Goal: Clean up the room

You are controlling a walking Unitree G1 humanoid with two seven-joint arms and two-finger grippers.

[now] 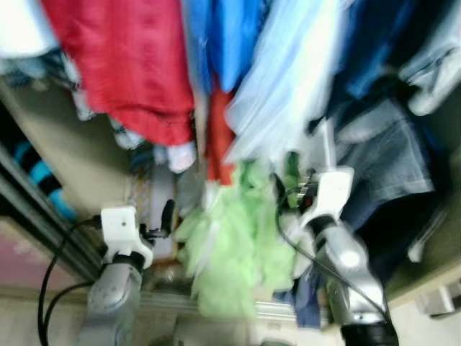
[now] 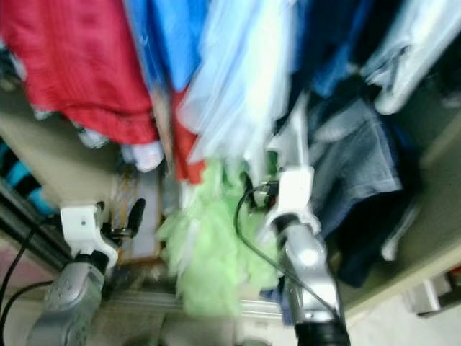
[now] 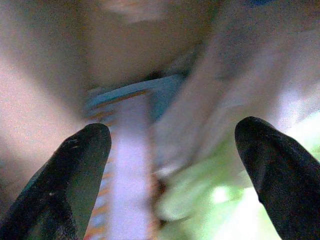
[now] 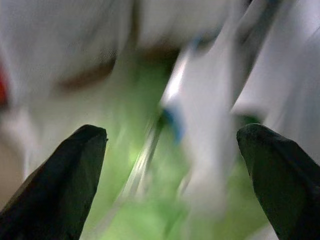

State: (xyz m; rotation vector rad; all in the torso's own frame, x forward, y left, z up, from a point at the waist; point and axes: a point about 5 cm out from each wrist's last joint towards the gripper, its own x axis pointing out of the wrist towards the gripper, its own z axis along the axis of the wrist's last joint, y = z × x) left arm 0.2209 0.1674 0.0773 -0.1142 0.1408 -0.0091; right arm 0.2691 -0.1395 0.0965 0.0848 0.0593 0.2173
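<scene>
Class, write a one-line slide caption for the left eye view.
Both arms reach into a wardrobe of hanging clothes, left end effector and right end effector flanking a light green garment.

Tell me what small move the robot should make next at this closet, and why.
Probably ease the right gripper forward and close it on the light green garment. Both grippers are open with nothing between the fingers, and the green cloth bunches low under the hanging red and pale blue clothes, directly ahead of the right fingers. The left gripper hovers beside it.

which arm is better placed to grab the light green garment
Right, probably. The right tool is open and already at the light green garment among the hanging clothes; the left tool, also open, sits beside its edge.
</scene>
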